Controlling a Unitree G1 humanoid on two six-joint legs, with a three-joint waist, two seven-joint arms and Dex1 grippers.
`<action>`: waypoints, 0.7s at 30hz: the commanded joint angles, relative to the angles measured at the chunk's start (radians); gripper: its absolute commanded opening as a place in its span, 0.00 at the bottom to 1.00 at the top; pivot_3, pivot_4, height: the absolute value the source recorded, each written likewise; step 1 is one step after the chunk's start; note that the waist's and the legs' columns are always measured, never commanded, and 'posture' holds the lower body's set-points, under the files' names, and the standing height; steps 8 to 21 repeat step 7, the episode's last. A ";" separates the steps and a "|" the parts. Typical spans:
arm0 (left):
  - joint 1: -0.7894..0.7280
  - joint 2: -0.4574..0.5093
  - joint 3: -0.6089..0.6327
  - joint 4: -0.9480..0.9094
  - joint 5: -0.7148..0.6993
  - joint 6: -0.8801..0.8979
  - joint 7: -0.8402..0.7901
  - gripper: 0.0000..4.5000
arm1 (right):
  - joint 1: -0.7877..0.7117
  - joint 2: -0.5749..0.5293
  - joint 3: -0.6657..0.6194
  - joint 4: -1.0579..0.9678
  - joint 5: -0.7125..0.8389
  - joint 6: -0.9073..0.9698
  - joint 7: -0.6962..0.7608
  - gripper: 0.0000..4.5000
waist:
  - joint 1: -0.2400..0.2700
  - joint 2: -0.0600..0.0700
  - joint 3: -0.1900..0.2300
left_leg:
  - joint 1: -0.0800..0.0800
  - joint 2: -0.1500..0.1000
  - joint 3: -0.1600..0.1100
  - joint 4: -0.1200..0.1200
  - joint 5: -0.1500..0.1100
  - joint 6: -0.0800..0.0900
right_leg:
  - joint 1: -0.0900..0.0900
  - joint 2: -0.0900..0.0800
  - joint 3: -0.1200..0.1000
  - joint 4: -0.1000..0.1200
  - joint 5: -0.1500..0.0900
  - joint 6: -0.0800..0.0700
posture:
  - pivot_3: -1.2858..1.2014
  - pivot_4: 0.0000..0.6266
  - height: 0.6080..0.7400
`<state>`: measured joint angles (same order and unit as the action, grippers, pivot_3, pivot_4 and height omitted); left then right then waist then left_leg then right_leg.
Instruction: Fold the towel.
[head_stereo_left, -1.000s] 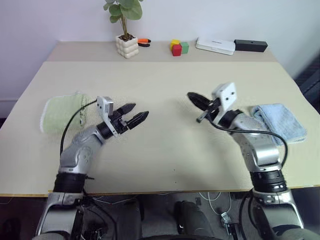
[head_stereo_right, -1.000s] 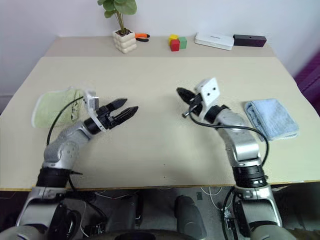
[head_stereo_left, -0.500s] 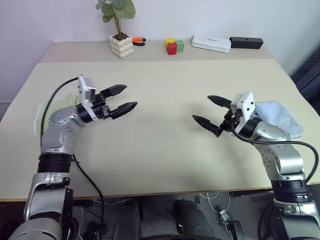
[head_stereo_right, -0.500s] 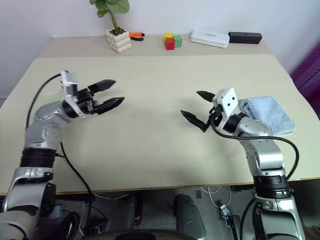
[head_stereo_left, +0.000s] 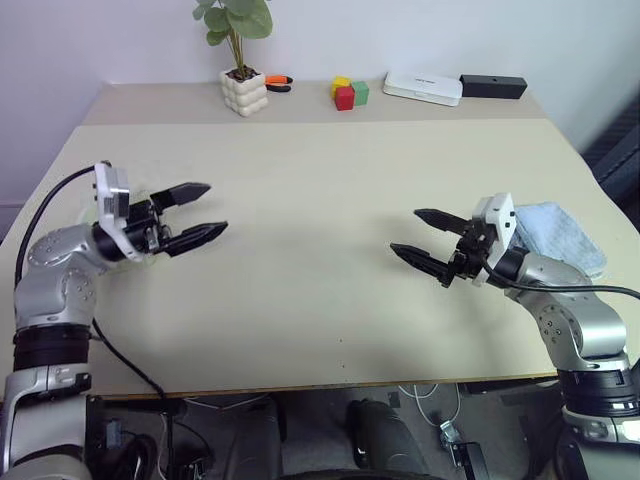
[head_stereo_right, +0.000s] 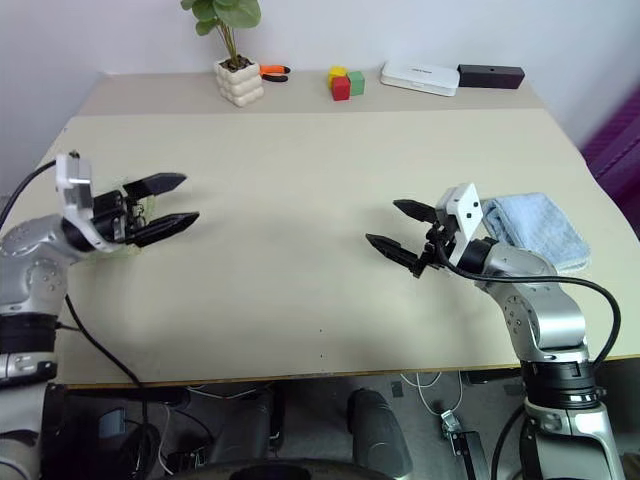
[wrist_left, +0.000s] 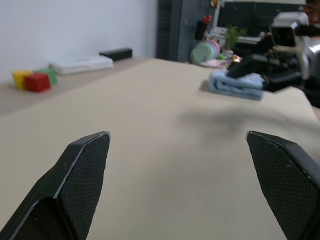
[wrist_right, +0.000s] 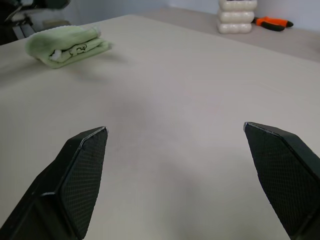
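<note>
The towel is light green and lies folded in a thick bundle on the tan table, its small dark mark facing the right wrist view. In the head views my left arm hides most of it at the table's left edge. My left gripper hovers open just right of that spot, pointing toward the table's middle with nothing between its fingers. My right gripper is open too, low over the right half of the table and pointing left, empty.
A folded light blue towel lies at the right edge, just behind my right wrist. Along the far side stand a potted plant, an orange tool, coloured blocks, a white box and a black box.
My right gripper went from shut to open and drew back toward the blue towel. My left arm swung left, toward the green towel's edge of the table, staying open.
</note>
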<state>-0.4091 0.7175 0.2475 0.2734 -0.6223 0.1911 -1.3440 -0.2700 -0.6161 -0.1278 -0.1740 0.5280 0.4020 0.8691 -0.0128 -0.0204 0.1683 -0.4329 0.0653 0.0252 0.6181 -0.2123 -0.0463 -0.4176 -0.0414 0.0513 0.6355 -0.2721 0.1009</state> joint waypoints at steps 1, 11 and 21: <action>0.041 -0.013 0.022 -0.049 -0.003 -0.017 0.014 1.00 | 0.014 -0.016 -0.027 -0.051 -0.012 -0.019 -0.015 0.98 | 0.001 0.000 0.000 | 0.000 0.000 0.000 0.000 0.000 0.000 | 0.000 0.000 0.000 0.000 0.000 0.000 | 0.52 0.24 1.00; 0.031 -0.047 0.010 -0.049 -0.004 -0.014 0.033 1.00 | 0.025 -0.020 -0.038 -0.082 0.003 0.003 -0.027 0.98 | 0.005 0.000 0.000 | 0.000 0.000 0.000 0.005 0.000 0.000 | 0.002 0.000 0.000 0.001 0.000 -0.001 | 0.52 0.24 1.00; 0.031 -0.047 0.010 -0.049 -0.004 -0.014 0.033 1.00 | 0.025 -0.020 -0.038 -0.082 0.003 0.003 -0.027 0.98 | 0.005 0.000 0.000 | 0.000 0.000 0.000 0.005 0.000 0.000 | 0.002 0.000 0.000 0.001 0.000 -0.001 | 0.52 0.24 1.00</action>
